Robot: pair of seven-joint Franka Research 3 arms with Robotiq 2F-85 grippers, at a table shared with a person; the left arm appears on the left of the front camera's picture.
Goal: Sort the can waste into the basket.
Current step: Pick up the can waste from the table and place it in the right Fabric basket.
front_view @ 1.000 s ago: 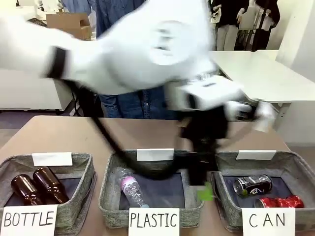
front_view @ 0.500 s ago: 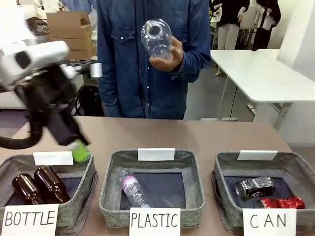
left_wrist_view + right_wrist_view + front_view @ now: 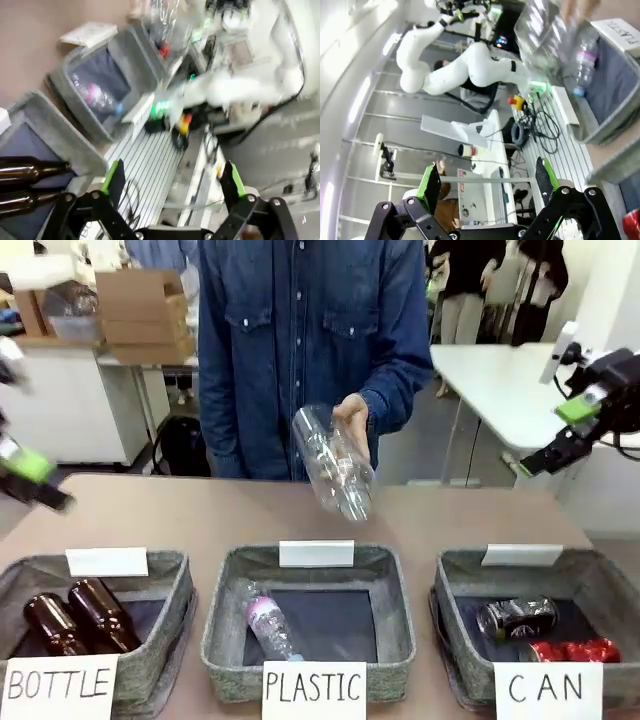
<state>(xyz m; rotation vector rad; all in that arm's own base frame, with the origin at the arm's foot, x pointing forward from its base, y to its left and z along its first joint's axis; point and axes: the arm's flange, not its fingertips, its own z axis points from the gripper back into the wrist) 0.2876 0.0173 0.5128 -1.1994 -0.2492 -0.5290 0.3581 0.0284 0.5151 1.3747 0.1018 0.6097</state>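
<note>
Three grey fabric baskets stand in a row along the bottom of the front view on a brown table [image 3: 200, 515], each with a white paper sign. At the upper left of the frame sit cardboard boxes [image 3: 145, 305] on a white counter; a second white table [image 3: 510, 390] stands at the upper right.

At the far left edge the left gripper [image 3: 25, 475] is a blurred shape above the table; in its wrist view the green-padded fingers stand spread wide with nothing between them. Below it, the BOTTLE basket [image 3: 175, 585] holds two brown glass bottles [image 3: 75, 615] lying side by side.

In the middle, the PLASTIC basket [image 3: 395, 610] holds one clear plastic bottle [image 3: 265, 625]. Above it a person in a denim shirt [image 3: 290, 340] holds another clear bottle [image 3: 335, 462] in one hand [image 3: 352, 420], tilted with its neck down toward the table.

At the lower right, the basket [image 3: 605, 575] signed CAN holds both pieces of can waste — the dark can [image 3: 515, 617] lies on its side, long axis running left-right and slightly tilted up to the right, and the red can [image 3: 570, 651] lies just in front of it, near the sign, its long axis also left-right. Whether the two touch is unclear.

At the upper right edge the right gripper [image 3: 580, 425] hangs well above that basket — its fingers spread apart, empty.
</note>
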